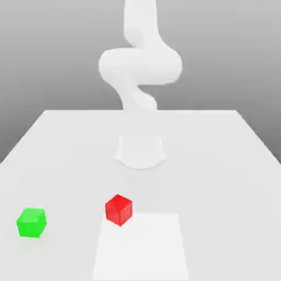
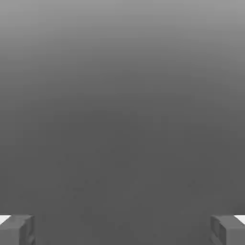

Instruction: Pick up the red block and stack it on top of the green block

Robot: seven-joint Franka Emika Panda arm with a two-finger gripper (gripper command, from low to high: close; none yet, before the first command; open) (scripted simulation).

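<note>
The red block (image 1: 118, 209) is a small glossy cube resting on the white table (image 1: 219, 164), near the front and a little toward the exterior view's left of centre. The green block (image 1: 31, 222), a cube of the same size, sits on the table further to the exterior view's left, well apart from the red one. In the hand view my gripper (image 2: 122, 230) is open: its two grey fingertips (image 2: 16, 230) stand far apart with nothing between them, over a plain grey background. Neither block touches the gripper.
The white arm (image 1: 140, 66) rises in a curve behind the table's middle, above a round pale base (image 1: 140, 151). A lighter rectangular patch (image 1: 140, 247) lies on the table at the front, just in front of the red block.
</note>
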